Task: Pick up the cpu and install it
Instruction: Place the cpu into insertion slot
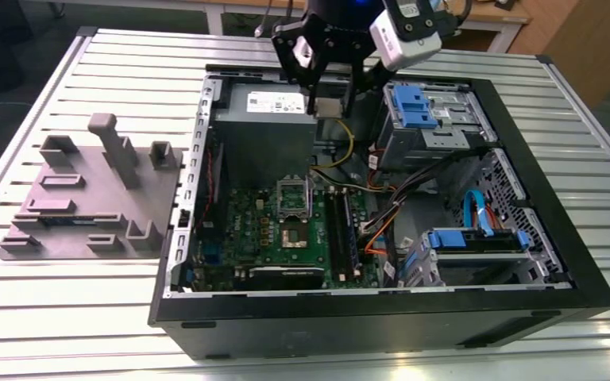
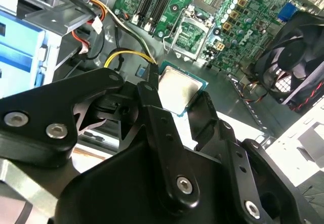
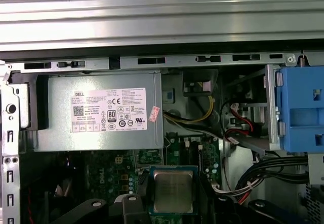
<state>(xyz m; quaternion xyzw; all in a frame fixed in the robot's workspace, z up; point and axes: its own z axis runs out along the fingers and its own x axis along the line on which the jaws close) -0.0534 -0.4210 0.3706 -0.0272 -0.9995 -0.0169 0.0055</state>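
The cpu (image 1: 330,108), a small flat square chip with a silver-grey metal top, hangs in the air above the open computer case, over the gap beside the power supply. My gripper (image 1: 330,101) is shut on it, one black finger on each side edge. In both wrist views the cpu (image 2: 177,88) (image 3: 173,191) sits level between the fingers (image 2: 152,107) (image 3: 203,188). The motherboard socket (image 1: 292,210) lies open farther down the green board, apart from the chip; its metal frame (image 2: 191,32) stands raised in the second wrist view.
A grey power-supply box (image 1: 263,131) with a white label is next to the gripper. Blue drive cages (image 1: 424,111) and loose cables (image 1: 390,214) fill the exterior view's right. A grey tray (image 1: 88,194) of fixtures rests outside the case, on the slatted table (image 1: 61,317).
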